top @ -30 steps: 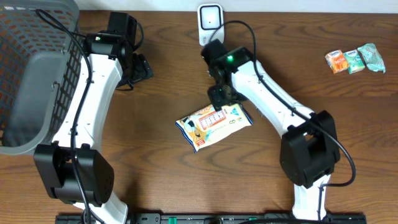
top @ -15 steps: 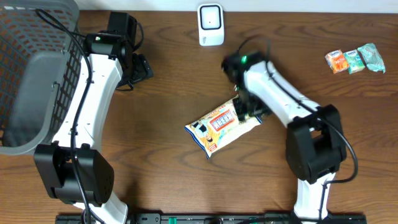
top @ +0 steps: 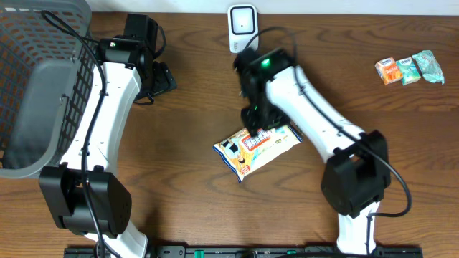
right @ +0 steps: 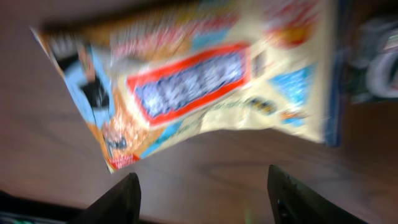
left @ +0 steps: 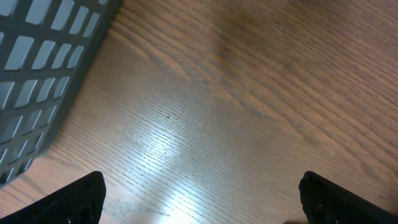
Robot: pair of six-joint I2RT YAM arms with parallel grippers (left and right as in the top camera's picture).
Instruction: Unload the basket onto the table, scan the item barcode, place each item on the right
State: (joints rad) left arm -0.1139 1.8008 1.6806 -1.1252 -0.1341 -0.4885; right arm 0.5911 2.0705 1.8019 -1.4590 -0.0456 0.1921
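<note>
Over the middle of the counter (top: 179, 186), seen from above, the snack packet (top: 259, 147) lies flat and slantwise, printed face up. The right fingers (top: 253, 123) hang over the packet's far edge; from up here I cannot tell whether they touch it. Farther off, at the far edge of the counter, stands the white scanner (top: 243, 27). The left fingers (top: 163, 77) sit well to the left, beside the grey basket (top: 29, 115) that fills the far left corner. Three small packets (top: 409, 69) lie in a row at the far right, well apart from everything else.

Through the left wrist camera, the left fingers (left: 78, 199) stand spread wide, one at each lower corner. Bare wood shows between them, and the basket (left: 43, 68) shows its slatted wall at the left.

Through the right wrist camera, which is blurred, the right fingers (right: 118, 200) are spread apart with nothing between them. The snack packet (right: 199, 87) lies beyond their tips on the wood, its red-framed panel facing up.
</note>
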